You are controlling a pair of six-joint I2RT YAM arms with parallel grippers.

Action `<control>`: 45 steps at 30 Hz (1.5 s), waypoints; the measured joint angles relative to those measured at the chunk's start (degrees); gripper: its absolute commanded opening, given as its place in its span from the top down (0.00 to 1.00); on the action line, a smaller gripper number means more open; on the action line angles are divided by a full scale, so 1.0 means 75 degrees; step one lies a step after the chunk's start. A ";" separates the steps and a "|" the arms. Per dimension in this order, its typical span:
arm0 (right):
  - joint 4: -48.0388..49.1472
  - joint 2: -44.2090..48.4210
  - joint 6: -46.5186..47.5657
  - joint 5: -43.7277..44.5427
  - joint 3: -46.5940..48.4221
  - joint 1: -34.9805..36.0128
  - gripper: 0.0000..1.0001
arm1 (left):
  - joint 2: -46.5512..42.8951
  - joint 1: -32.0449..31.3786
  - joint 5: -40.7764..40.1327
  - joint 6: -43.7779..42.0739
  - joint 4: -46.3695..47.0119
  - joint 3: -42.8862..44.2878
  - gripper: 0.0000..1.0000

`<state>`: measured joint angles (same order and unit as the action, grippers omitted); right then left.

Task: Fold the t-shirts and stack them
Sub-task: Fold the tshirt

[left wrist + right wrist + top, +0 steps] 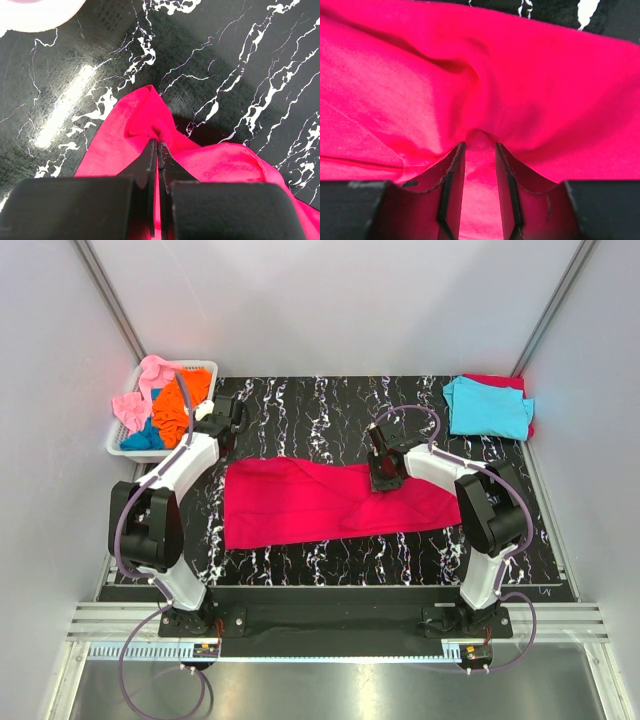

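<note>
The red shirt point(330, 502) lies spread across the middle of the table point(330, 405), with bare marble along its far and near edges. A basket point(125, 445) sits far left and a folded cyan shirt point(488, 405) far right. My left gripper point(158, 142) is pinched tight on a fold of the red shirt. My right gripper point(480, 145) stands narrowly apart, pressed into the cloth, which ridges up in the gap.
</note>
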<state>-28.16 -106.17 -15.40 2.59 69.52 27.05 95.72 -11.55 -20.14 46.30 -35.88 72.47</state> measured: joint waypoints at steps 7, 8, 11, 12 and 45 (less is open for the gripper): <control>0.0012 -0.0003 0.0090 0.0143 -0.0003 0.0000 0.66 | -0.0023 0.0000 0.0000 -0.0003 0.0009 -0.0020 1.00; 0.0012 -0.0006 0.0093 0.0143 -0.0003 0.0000 0.67 | -0.0038 0.0000 0.0000 -0.0006 0.0000 -0.0038 1.00; 0.0026 -0.0087 0.0102 0.0125 -0.0003 0.0000 0.67 | -0.0070 0.0000 0.0003 -0.0012 0.0003 -0.0070 1.00; 0.0035 -0.0131 0.0105 0.0117 -0.0003 0.0000 0.67 | -0.0073 0.0000 0.0003 -0.0032 0.0000 -0.0070 1.00; -0.0938 0.1565 0.0073 0.1125 0.0373 -0.0023 1.00 | -0.0673 0.0000 0.0087 -0.0189 0.0003 -0.0318 1.00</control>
<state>-35.20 -94.43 -14.85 11.03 72.31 26.87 90.67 -11.55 -19.49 44.88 -35.86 70.08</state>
